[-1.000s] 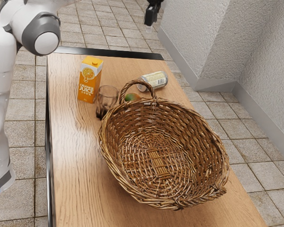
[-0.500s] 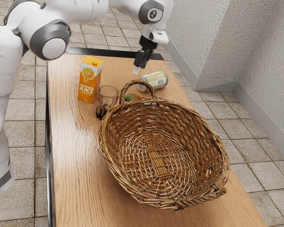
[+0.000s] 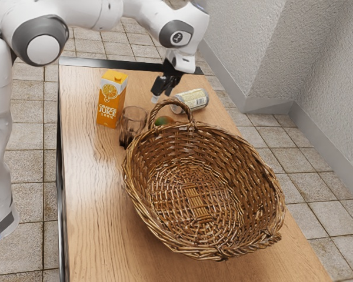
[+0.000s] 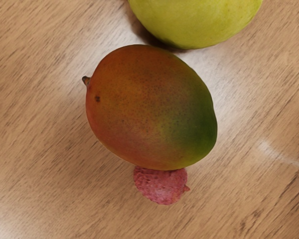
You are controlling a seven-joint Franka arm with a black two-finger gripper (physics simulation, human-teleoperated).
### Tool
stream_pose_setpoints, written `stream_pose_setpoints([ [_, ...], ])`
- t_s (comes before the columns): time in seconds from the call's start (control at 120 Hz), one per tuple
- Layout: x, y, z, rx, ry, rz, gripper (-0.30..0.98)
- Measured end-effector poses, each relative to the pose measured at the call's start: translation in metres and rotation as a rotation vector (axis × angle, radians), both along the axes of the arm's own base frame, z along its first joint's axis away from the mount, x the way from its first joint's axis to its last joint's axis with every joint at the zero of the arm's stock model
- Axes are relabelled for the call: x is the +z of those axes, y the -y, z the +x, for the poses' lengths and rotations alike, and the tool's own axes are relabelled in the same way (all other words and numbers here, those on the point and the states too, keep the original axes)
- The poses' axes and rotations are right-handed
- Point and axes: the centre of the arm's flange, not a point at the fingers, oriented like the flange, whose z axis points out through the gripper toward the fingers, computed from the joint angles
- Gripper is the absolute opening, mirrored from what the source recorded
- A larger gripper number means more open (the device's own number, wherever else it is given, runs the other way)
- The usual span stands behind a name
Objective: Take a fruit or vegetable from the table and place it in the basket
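Note:
In the exterior view my gripper hangs above the table's far part, just beyond the basket's handle. A red, orange and green mango lies behind the basket, partly hidden by its handle and rim. Seen from the wrist view, the mango is under my hand on the wood, with nothing held. A small pink bumpy fruit adjoins one side of it, and a yellow-green fruit lies close to the opposite side, cut off by the frame. The basket's inside holds nothing visible.
An orange juice carton stands upright on the wooden table. A see-through glass stands between the carton and the basket handle. Beyond the basket's far rim a can lies on its side.
My hand has come in over the table, moving down and toward the exterior view's left, nearer the mango. The objects on the table have stayed put.

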Motion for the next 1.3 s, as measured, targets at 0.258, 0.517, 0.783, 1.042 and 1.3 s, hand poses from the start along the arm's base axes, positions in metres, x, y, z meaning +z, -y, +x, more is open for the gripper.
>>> stream_pose_setpoints([
  [0.258, -0.016, 0.027, 0.008, -0.063, -0.007, 0.007, 0.69],
  [0.517, -0.035, 0.02, 0.01, -0.062, -0.019, 0.02, 0.69],
  [0.783, -0.045, 0.02, 0.019, -0.082, -0.023, 0.028, 0.69],
  [1.042, -0.043, 0.044, 0.032, -0.148, -0.011, 0.023, 0.68],
  [1.3, -0.039, 0.083, 0.036, -0.216, -0.015, -0.003, 0.68],
])
